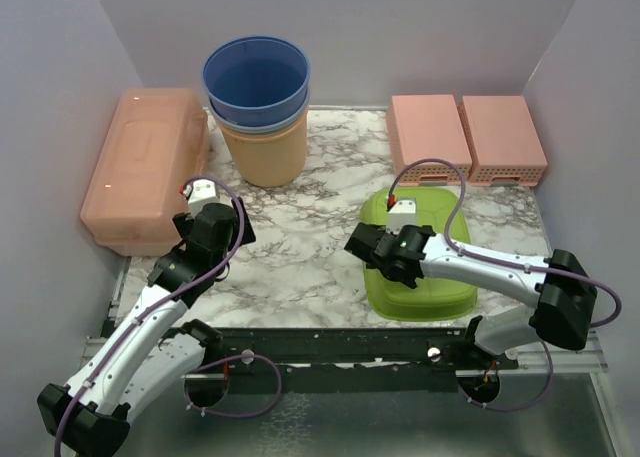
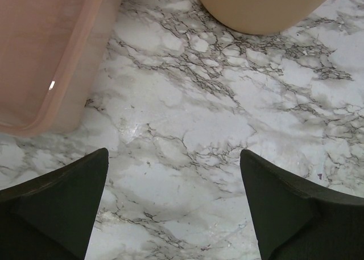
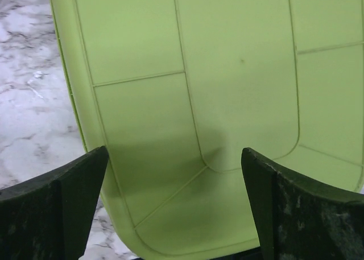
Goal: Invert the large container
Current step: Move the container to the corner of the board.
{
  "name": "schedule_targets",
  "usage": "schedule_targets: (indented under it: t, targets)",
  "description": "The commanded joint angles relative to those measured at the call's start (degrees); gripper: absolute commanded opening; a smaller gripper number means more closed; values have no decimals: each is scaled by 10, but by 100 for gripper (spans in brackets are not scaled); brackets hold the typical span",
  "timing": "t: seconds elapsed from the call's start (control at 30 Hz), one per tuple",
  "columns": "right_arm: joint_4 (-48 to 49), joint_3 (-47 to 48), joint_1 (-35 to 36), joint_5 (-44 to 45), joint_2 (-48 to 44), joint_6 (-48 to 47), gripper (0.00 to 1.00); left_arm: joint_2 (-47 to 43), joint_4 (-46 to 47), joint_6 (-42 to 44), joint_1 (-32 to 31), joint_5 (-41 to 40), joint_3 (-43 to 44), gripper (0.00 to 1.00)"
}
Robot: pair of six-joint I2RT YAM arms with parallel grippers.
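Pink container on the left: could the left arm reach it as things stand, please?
Probably yes: the left gripper, jaws open, hangs just beside the container, with only bare marble between them.

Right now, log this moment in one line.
left gripper open beside pink container | right gripper open over green container | nothing held

No readable text, label, brand, number or sign is showing in any view, including on the large pink container [image 1: 145,167].
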Motion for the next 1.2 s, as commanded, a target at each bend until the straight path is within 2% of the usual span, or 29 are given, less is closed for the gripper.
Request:
schedule_targets:
  t: [0.0,0.13,0.27,0.4,0.5,0.7,1.0,1.1,1.17]
  targets:
    - [-22,-6,-7,-10,-31,-16,100,-2,24,20,3,16,-11,99]
    - [24,52,-7,-33,3,-78,100,6,25,22,3,21,-10,99]
    - [22,121,-7,14,90,-106,100,5,26,22,3,26,-12,99]
    - [-37,163,-8,80,165,-75,100,2,25,22,4,18,-12,99]
    - [-72,159,-13,98,185,-35,100,0,26,20,4,15,-14,99]
    - [-23,74,-46,81,153,-47,100,10,27,24,4,19,-12,99]
    - [19,-33,-109,63,57,-41,100,33,29,30,4,22,-9,99]
    - [32,-62,-129,70,31,-59,100,31,29,29,5,20,-9,99]
    - [69,-77,-150,41,8,-96,100,30,29,28,5,20,-9,99]
